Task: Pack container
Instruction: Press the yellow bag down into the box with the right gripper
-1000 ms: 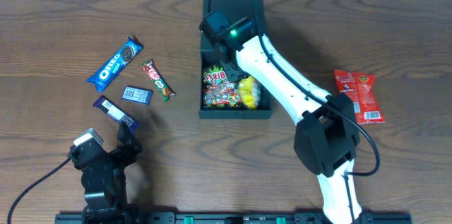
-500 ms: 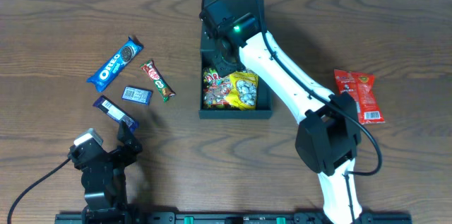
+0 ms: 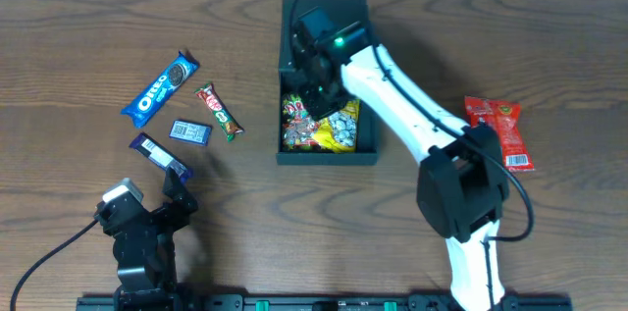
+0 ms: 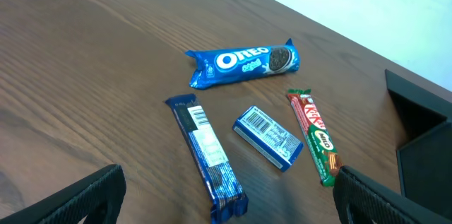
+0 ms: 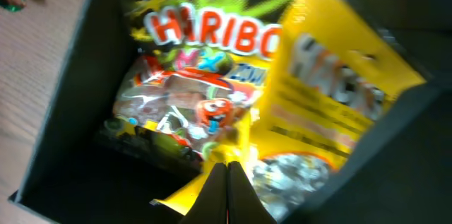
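Note:
The black container (image 3: 324,158) stands open at the table's middle, and its corner shows in the left wrist view (image 4: 424,146). Inside lie a Haribo bag (image 3: 297,120) (image 5: 191,61) and a yellow snack bag (image 3: 341,125) (image 5: 332,75), partly overlapping. My right gripper (image 3: 321,98) (image 5: 227,164) hovers inside the box just above them, shut with nothing between its fingers. My left gripper (image 3: 162,198) (image 4: 231,174) rests open near the front left edge, just short of a dark blue bar (image 3: 162,154) (image 4: 207,153).
Left of the container lie an Oreo pack (image 3: 159,86) (image 4: 244,61), a KitKat bar (image 3: 219,112) (image 4: 316,136) and a small blue packet (image 3: 190,131) (image 4: 268,136). A red packet (image 3: 499,132) lies to the right, beside my right arm.
My right gripper has let go of the yellow bag, which now lies in the container beside the Haribo bag, and its jaws have shut. The left arm has not moved.

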You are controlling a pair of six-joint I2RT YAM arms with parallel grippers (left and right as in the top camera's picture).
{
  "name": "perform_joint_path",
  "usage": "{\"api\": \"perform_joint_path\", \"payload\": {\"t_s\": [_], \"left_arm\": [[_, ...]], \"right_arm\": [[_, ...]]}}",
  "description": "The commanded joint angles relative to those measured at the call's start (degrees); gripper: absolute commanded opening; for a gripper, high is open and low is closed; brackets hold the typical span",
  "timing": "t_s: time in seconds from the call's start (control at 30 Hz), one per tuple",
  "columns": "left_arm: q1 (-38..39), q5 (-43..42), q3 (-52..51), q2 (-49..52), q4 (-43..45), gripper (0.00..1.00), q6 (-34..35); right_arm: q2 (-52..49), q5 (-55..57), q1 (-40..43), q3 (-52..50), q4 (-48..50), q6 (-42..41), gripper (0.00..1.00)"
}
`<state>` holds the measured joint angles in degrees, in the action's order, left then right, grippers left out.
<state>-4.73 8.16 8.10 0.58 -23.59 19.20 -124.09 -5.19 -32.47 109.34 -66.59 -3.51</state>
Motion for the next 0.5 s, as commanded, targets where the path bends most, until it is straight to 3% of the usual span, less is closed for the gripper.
{"api": "perform_joint_path", "payload": {"t_s": [0.0, 0.23, 0.47], "left_arm": [[-0.1, 0.9, -1.1, -0.3, -0.3, 0.95, -1.0], [-0.1, 0.8, -1.1, -0.3, -0.3, 0.95, -1.0], [-0.1, 0.9, -1.1, -0.3, -0.3, 0.95, -1.0]], "right_arm": [[2.6, -0.6, 2.5, -1.9, 0.3, 0.4, 0.02], [2.5, -8.0, 5.1, -10.7, 7.1, 3.1, 0.01], [2.3, -8.5, 4.3, -17.3, 11.2, 5.1, 0.01]]}}
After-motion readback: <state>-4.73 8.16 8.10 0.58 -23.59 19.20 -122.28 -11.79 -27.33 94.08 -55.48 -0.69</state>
